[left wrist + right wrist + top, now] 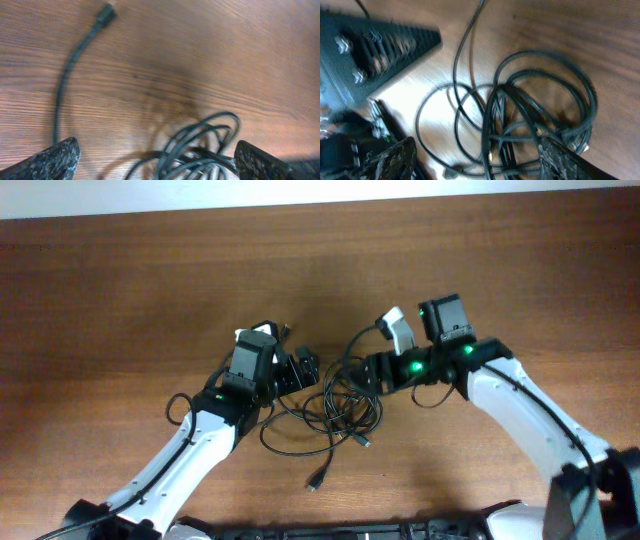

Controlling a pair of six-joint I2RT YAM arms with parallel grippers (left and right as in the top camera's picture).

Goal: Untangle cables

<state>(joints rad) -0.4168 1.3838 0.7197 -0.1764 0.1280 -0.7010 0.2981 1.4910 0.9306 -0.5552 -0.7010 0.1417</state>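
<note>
Currently: two robot arms meet over a wooden table (120,300).
Cables: thin black cables (335,405) lie in one overlapping heap at table centre, between both arms.
Left gripper (155,161): jaws wide, holding nothing.
Right gripper (477,161): jaws wide, loops beneath, ungripped.
Progress: early, I judge; some plug ends trail free, the rest is tangled.

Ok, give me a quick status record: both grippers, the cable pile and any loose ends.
left gripper: open, jaws wide, low over the pile's left side, nothing clamped
right gripper: open, jaws wide, over the pile's right side, nothing clamped
cables: one heap of overlapping black loops, lying on the table between the two arms
plug ends: some trail out of the heap, one toward the robot bases
tangle: loops not yet separated
</note>
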